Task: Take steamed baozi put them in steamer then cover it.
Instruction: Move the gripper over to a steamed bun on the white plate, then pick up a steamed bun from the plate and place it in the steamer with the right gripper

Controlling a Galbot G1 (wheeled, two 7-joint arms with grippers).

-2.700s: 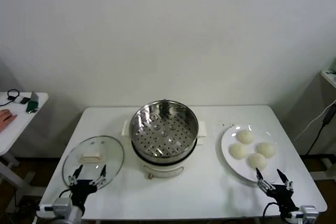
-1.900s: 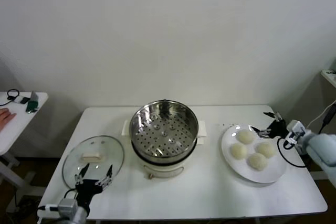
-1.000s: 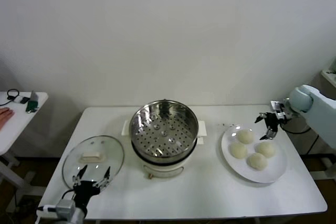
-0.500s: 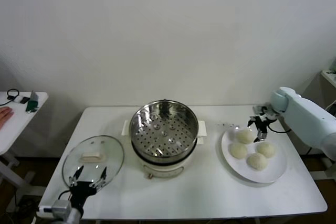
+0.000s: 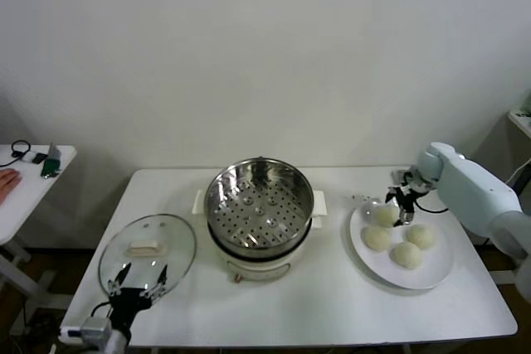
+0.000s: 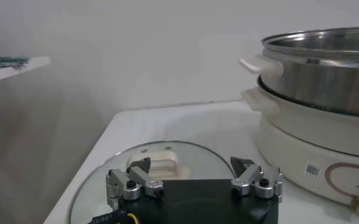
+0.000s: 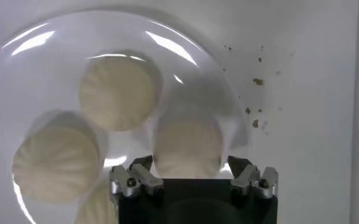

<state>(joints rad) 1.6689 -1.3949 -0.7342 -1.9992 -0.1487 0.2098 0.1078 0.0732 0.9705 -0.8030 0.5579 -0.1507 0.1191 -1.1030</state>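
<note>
Right tool (image 5: 404, 207) spread, hovering over rear baozi (image 7: 187, 148) on plate (image 5: 440, 267). Left tool (image 5: 137, 281) spread, parked near cover (image 5: 148, 252) at worktop (image 5: 332, 312) edge. Steamer (image 5: 259, 205) uncovered.

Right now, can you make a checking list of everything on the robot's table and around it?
Surface: white table, a few dark crumbs beside the plate.
Job's things: four steamed baozi on the white plate; steamer open, tray bare; cover flat on the table to its left.
Clutter: nothing seen.
Grippers: right end effector open, above the baozi nearest the steamer; left end effector open, low at the cover's near edge.
Cables: black cable at the right arm's wrist.
Surroundings: white wall; side table with small items and a person's hand.
</note>
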